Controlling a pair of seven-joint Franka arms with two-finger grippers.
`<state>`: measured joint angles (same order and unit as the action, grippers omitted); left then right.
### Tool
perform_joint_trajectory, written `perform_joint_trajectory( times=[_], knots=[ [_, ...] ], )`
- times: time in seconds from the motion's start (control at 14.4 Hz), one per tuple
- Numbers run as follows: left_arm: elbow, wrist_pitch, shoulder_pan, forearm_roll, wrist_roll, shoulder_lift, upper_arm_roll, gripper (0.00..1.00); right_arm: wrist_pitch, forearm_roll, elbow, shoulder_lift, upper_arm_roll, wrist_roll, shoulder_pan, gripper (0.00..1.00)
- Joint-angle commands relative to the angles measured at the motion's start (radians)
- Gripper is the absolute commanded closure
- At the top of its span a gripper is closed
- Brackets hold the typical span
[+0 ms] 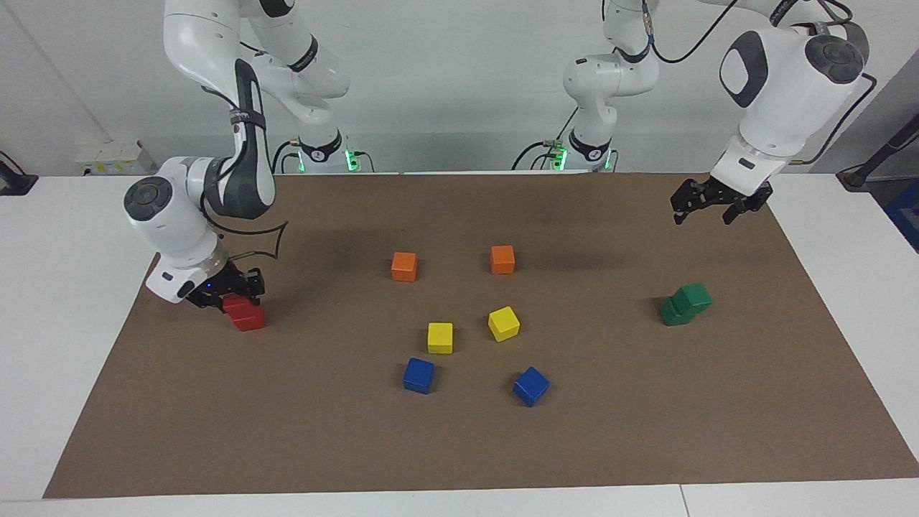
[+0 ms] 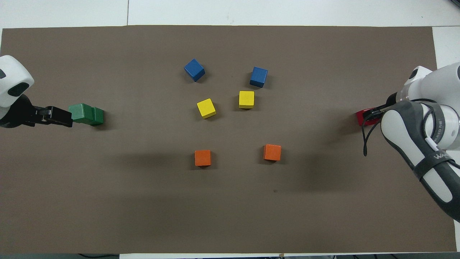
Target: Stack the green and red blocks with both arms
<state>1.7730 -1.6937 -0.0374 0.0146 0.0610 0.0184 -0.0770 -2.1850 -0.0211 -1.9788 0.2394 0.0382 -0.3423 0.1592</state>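
Two red blocks [image 1: 248, 317] sit stacked at the right arm's end of the mat, the upper one shifted toward the robots. My right gripper [image 1: 231, 293] is down on the upper red block and hides part of it. In the overhead view only a sliver of the red blocks [image 2: 360, 117] shows beside the right gripper [image 2: 373, 114]. Two dark green blocks [image 1: 686, 304] are stacked askew at the left arm's end, also seen in the overhead view [image 2: 86, 114]. My left gripper [image 1: 707, 214] is open and empty, raised high above the green stack; from overhead, the left gripper [image 2: 67, 118] appears beside it.
Two orange cubes [image 1: 404, 266] [image 1: 502, 259], two yellow cubes [image 1: 440, 337] [image 1: 503, 323] and two blue cubes [image 1: 418, 375] [image 1: 531, 385] lie in the middle of the brown mat [image 1: 459, 445]. White table surrounds the mat.
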Motion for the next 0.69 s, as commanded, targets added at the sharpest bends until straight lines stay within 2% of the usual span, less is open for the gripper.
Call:
perform_joint_trajectory(
  times=[0.0, 0.35, 0.62],
  knots=[
    [-0.018, 0.000, 0.017, -0.008, -0.003, 0.009, 0.016, 0.00, -0.025, 0.000, -0.020, -0.009, 0.006, 0.016, 0.008, 0.00],
    [-0.072, 0.055, 0.051, 0.034, 0.003, -0.003, 0.006, 0.00, 0.017, 0.004, 0.001, -0.023, 0.008, 0.040, 0.003, 0.00],
    [-0.072, 0.020, 0.048, 0.041, -0.003, -0.002, -0.010, 0.00, 0.146, 0.017, 0.075, -0.095, 0.026, 0.080, -0.003, 0.00]
  ],
)
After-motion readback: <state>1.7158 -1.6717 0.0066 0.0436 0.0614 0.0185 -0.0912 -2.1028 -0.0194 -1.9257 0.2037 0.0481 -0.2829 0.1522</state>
